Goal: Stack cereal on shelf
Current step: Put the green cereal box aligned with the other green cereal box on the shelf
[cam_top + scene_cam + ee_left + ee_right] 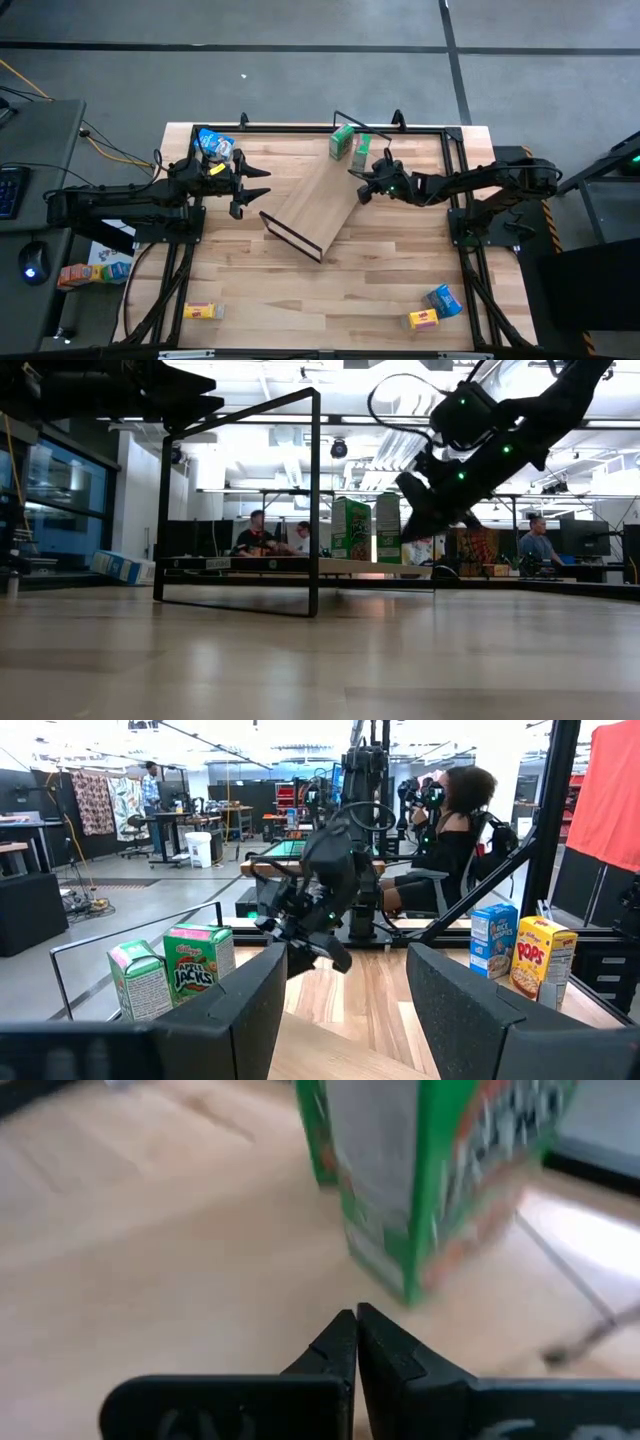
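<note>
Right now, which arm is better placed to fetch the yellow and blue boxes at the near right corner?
Right, probably. Its shut pincer is empty beside the green boxes on the shelf, on the same side as the yellow box and blue box. The left pincer is across the table.

Plank surface (380, 290), light wood, bordered by a black frame. At nine o'clock off the surface, a dark side desk (40, 150) carries a keyboard (8, 190) and a mouse (30, 262). Grey floor (300, 60) beyond twelve o'clock. Low view: seated persons (255, 532) at distant desks.
</note>
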Robot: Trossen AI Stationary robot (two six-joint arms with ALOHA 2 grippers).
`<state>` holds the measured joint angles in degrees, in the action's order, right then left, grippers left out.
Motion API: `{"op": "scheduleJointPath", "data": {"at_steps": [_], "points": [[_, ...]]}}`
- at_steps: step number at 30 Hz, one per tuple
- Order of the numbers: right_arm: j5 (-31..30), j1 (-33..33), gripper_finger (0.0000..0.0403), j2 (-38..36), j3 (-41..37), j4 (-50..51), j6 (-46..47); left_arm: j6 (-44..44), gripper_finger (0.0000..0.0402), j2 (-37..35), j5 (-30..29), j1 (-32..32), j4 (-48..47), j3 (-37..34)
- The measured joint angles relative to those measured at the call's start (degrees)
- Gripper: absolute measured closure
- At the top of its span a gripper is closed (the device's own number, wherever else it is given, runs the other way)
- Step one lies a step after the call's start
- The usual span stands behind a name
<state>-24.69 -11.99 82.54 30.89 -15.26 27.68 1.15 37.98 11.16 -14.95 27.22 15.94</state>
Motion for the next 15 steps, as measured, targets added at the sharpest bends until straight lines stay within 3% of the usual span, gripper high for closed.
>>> {"op": "scheduleJointPath", "data": {"at_steps": [4,8,15], "points": [[-3.4,-0.6,0.0403,0.0,0.0,3.2,2.0,0.0,0.0204,0.0,0.0,0.0,0.0,0.0],[-7.3,-1.7,0.0403,0.0,0.0,-0.3,1.2,0.0,0.0204,0.0,0.0,0.0,0.0,0.0],[-3.9,-2.7,0.0403,0.0,0.0,-5.3,0.0,0.0,0.0204,0.0,0.0,0.0,0.0,0.0]]}}
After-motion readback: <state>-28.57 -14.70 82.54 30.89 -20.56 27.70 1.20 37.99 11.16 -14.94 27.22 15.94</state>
